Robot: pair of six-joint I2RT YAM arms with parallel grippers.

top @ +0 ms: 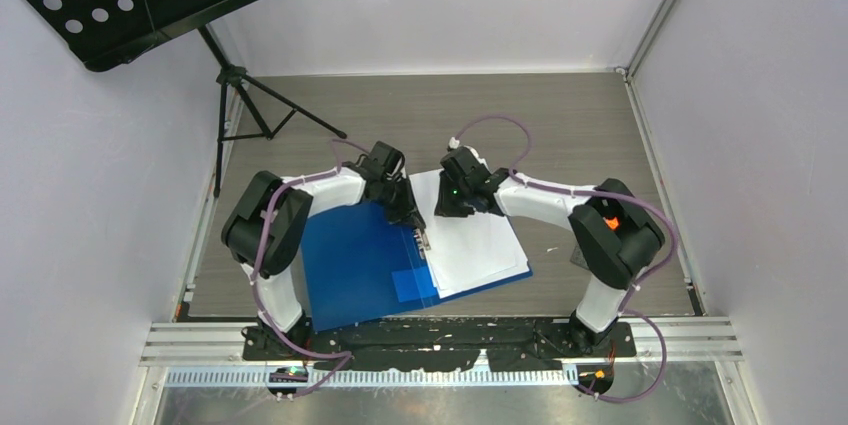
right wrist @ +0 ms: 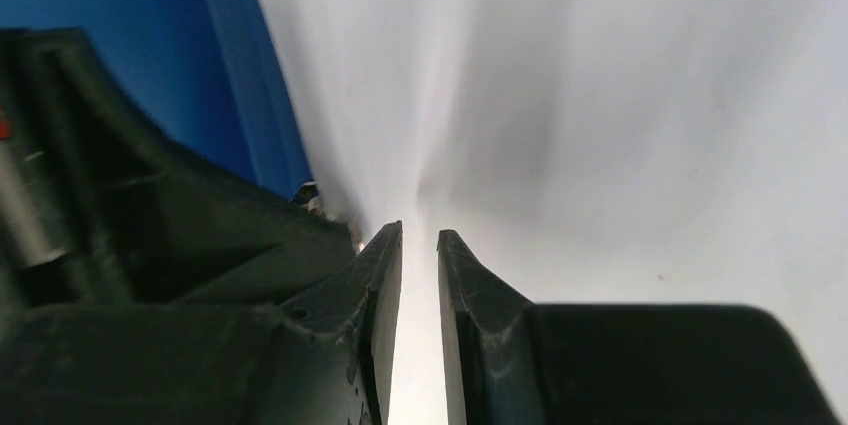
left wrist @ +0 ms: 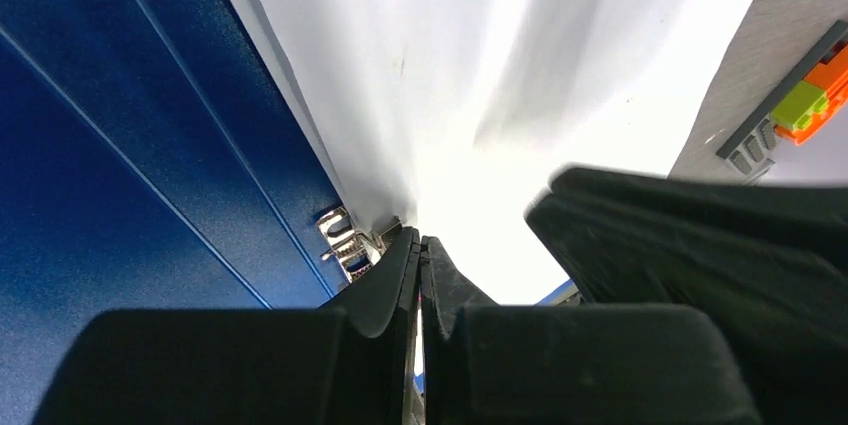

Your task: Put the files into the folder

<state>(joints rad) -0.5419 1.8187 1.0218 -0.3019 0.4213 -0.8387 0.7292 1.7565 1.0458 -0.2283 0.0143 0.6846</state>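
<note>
L claw (left wrist: 420, 243): fingers pressed together, nothing visible btwn them, tips down at the sheet edge just right of the metal clip (left wrist: 345, 238). R claw (right wrist: 420, 245): narrow gap btwn the fingers w/ only white showing through. I read it as slightly spread and moving tip-down just above the paper, not pinching.

Both claws sit close together over the far-left part of the files (top: 480, 240). The files lie on the right half of the open folder (top: 355, 265), left edge along the spine. The stack looks a bit skewed and seems to overhang the folder's far edge. The folder lies flat on the surface (top: 560, 115).

My read: the step in hand is seating the sheets against/under the clip. To do it well I'd:
- pin the stack w/ the R claw so it can't slide
- use the L tips to nudge the edge toward the spine, light pressure, small moves

Risks: creasing thin paper, or the two claws bumping, since they're nearly touching.
</note>
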